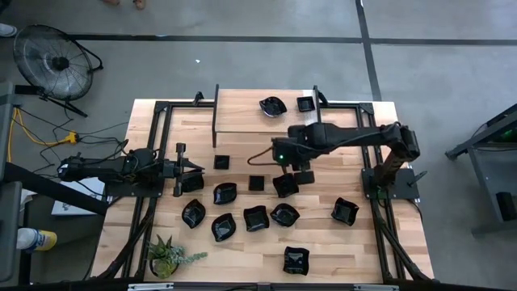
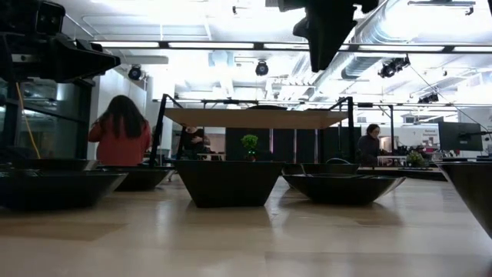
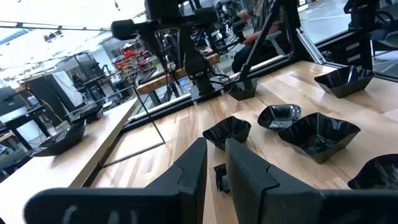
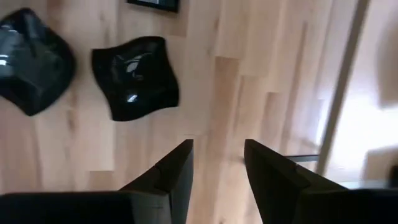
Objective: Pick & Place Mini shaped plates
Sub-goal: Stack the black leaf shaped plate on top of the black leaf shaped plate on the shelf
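Observation:
Several mini shaped plates, small glossy black dishes, lie bottom down on the wooden table (image 1: pixel 380 250), among them a wavy one (image 1: pixel 284 186) and a small square one (image 1: pixel 256 183). Two more (image 1: pixel 272 105) sit on a raised wooden shelf (image 1: pixel 250 121) at the far side. My right gripper (image 1: pixel 297 171) hangs above the table's middle, pointing steeply down, open with nothing between its fingers (image 4: pixel 217 146); a wavy plate (image 4: pixel 137 74) lies beside it on the wood. My left gripper (image 1: pixel 196 168) waits level at the table's left, open by a narrow gap (image 3: pixel 216 146), holding nothing.
A potted green plant (image 1: pixel 166 257) stands at the near left corner. A floor fan (image 1: pixel 56 61) stands beyond the table's far left. The black frame rails (image 1: pixel 153 113) run round the table. Bare wood shows at the near right (image 1: pixel 363 259).

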Action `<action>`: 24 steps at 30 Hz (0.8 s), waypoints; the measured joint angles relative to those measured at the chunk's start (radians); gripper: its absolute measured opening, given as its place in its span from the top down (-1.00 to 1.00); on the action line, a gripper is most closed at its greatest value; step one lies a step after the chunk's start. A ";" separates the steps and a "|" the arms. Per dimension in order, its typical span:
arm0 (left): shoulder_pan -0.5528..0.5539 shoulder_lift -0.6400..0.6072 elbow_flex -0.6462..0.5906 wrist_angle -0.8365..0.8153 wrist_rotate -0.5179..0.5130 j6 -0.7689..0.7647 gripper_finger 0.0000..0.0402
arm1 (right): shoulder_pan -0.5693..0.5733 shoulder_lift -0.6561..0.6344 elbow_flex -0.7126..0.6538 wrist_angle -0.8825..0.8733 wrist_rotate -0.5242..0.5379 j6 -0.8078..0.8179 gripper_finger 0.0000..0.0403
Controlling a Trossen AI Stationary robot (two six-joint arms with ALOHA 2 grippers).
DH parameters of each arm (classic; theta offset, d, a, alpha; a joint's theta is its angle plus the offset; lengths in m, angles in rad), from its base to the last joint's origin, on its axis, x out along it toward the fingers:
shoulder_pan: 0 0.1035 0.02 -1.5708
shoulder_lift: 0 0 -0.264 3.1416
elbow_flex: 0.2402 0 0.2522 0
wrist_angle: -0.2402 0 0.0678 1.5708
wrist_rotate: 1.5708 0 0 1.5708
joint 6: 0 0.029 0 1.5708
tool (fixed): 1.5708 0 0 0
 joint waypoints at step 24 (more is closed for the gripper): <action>0.000 0.000 0.000 0.000 0.000 0.000 0.72 | 0.301 -0.022 -0.248 0.228 -0.217 0.069 0.32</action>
